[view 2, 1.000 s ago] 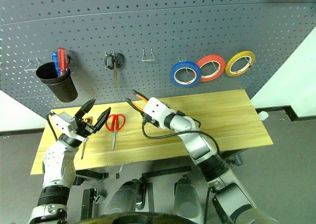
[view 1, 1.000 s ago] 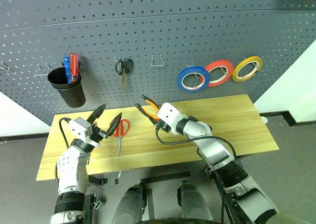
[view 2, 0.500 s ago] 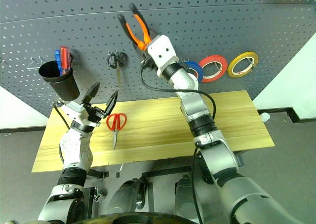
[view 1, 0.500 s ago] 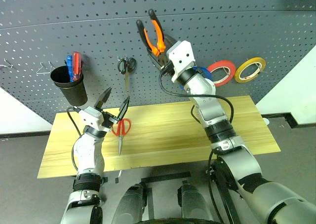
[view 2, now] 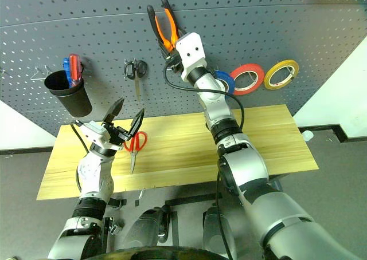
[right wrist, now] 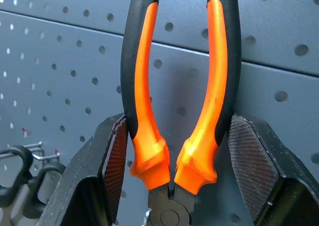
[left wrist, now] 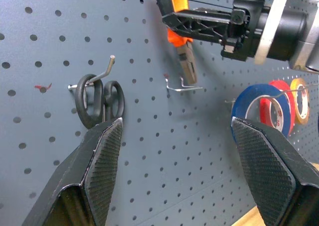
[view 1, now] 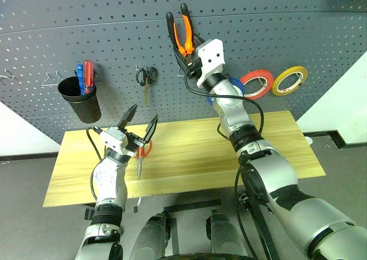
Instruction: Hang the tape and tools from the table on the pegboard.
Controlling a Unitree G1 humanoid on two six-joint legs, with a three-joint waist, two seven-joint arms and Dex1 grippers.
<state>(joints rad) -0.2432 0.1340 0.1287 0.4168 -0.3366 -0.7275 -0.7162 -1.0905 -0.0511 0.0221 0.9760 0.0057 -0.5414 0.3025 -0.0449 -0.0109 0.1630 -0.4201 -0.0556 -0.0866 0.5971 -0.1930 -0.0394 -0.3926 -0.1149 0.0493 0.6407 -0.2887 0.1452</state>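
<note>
Against the pegboard (view 1: 275, 36), the right pincer (view 1: 192, 56) clamps the pliers (view 1: 181, 32) upright, handles pointing up.

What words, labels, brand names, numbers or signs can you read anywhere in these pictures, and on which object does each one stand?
None can be read.
The pliers, pegboard, tape rings, black cup and table carry no legible print.

My right arm is stretched up high, right gripper (view 1: 189, 56) pointing upward with its fingers clamped around the pliers (view 1: 180, 31). My left arm is bent low, left gripper (view 1: 141, 124) tilted up, fingers spread wide, empty.
</note>
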